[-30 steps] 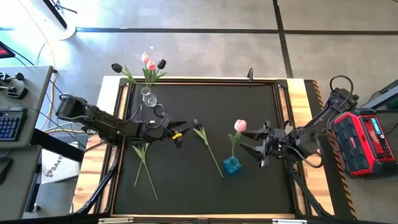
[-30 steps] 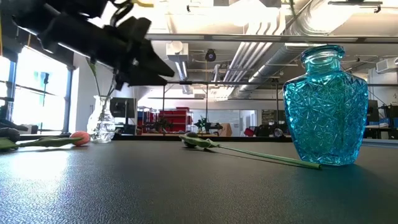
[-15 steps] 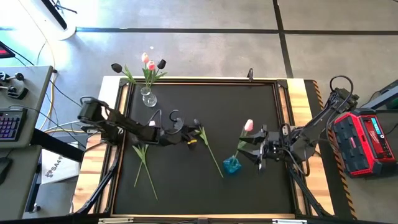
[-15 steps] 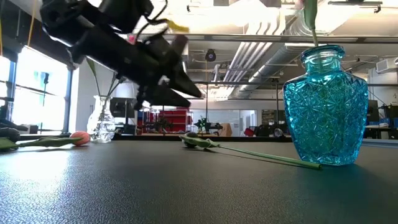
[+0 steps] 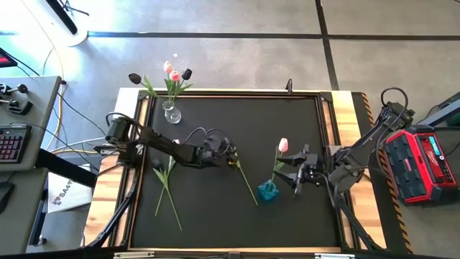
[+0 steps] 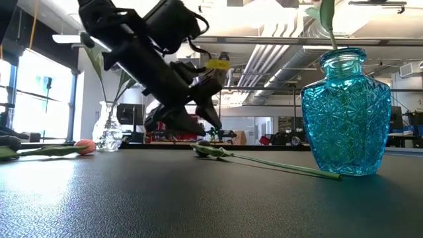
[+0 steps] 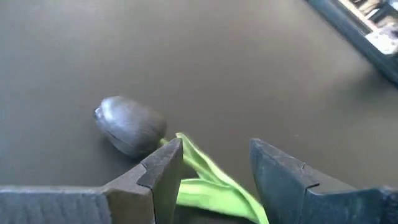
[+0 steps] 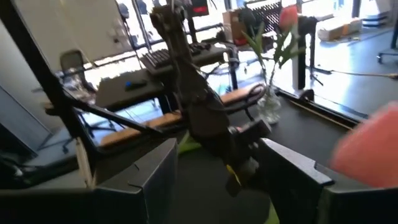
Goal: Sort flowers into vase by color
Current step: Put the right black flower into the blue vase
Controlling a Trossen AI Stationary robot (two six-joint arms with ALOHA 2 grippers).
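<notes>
A dark-headed tulip (image 5: 244, 180) lies flat on the black mat; its head (image 7: 127, 124) points to the far left. My left gripper (image 5: 228, 155) is open and low over it, its fingers on either side of the green leaf (image 7: 208, 183) just behind the head. A pink tulip (image 5: 282, 146) stands with its stem in the blue glass vase (image 5: 267, 191). My right gripper (image 5: 286, 173) is open beside that vase, on its right. A clear vase (image 5: 171, 114) at the far left holds several pink and dark tulips. Two more tulips (image 5: 164, 180) lie on the mat at the left. My left gripper comes down slanting from the table's left, fingers across the dark tulip's leaf (image 7: 186, 152) close behind the head. One finger (image 7: 163, 168) stands right at the leaf's edge; whether it touches, I cannot tell. The tulip lies flat on the mat.
The black mat has a raised wooden frame (image 5: 230, 92). A red and black case (image 5: 422, 164) sits past the right edge. A desk with a keyboard (image 5: 8, 144) stands to the left. Bare mat lies between the vases and along the near edge.
My left gripper has moved toward the table's right and down, from near the clear vase to the dark tulip's head. The pink tulip's stem has gone down into the blue vase, and my right gripper has drawn back a little toward the right.
</notes>
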